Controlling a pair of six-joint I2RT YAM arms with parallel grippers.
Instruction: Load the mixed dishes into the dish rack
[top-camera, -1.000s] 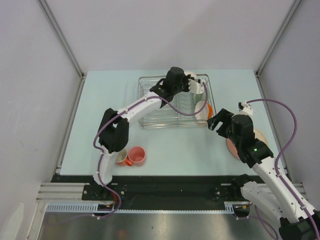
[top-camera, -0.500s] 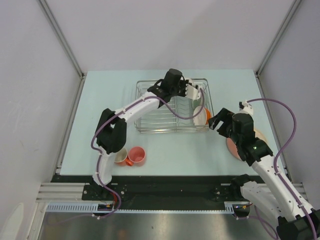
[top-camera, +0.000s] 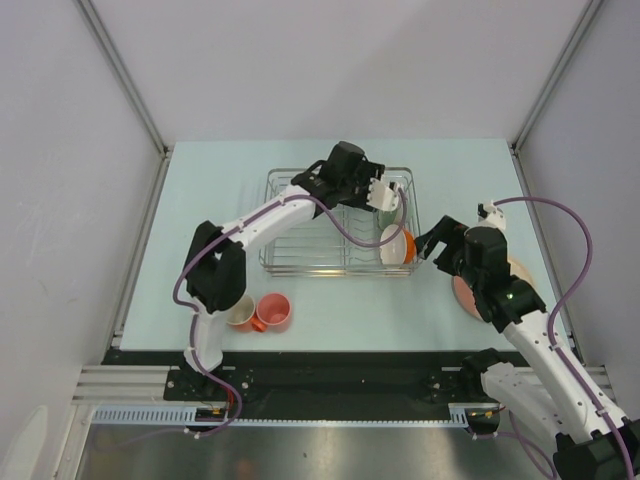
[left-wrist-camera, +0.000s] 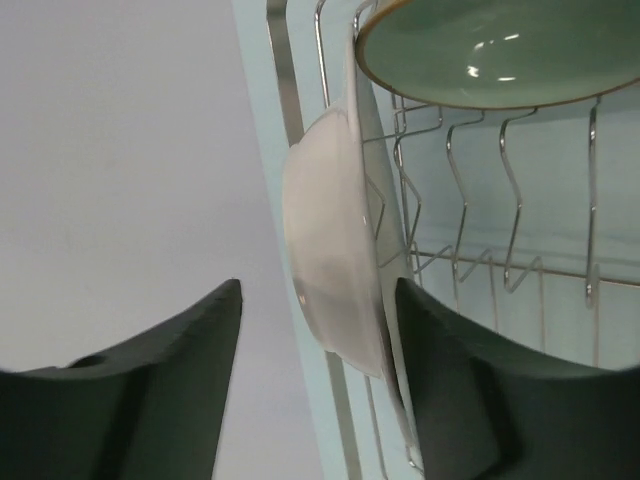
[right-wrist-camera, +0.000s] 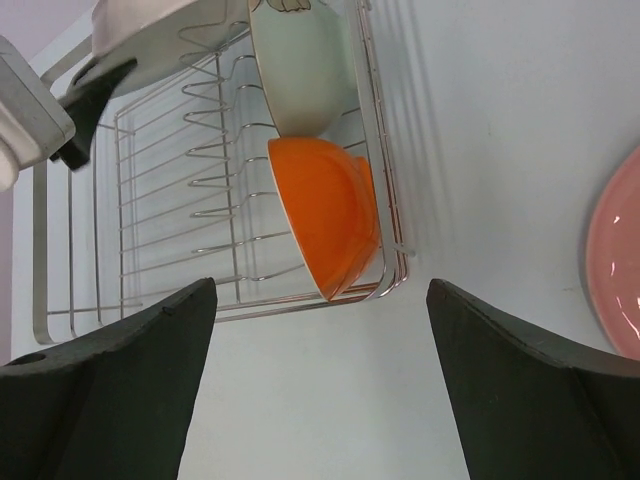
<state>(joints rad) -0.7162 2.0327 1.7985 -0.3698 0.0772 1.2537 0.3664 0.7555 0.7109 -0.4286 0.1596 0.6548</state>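
Bright, even, diffuse light falls from overhead; shadows on the pale blue tabletop (top-camera: 180, 200) are faint and soft-edged. Small white glare spots sit on the glossy pale green bowl (left-wrist-camera: 490, 50). In the left wrist view the dark fingers (left-wrist-camera: 150, 400) are blurred, while the silver wire dish rack (right-wrist-camera: 220, 308) is sharp.

dish rack (top-camera: 300, 245) shiny metal wire, pale green bowl (left-wrist-camera: 500, 50) & white bowl (left-wrist-camera: 335, 270) glossy glazed, table (top-camera: 200, 200) matt.

table (top-camera: 190, 190): pale blue | walls (top-camera: 350, 60): plain white | posts (top-camera: 120, 70): metal
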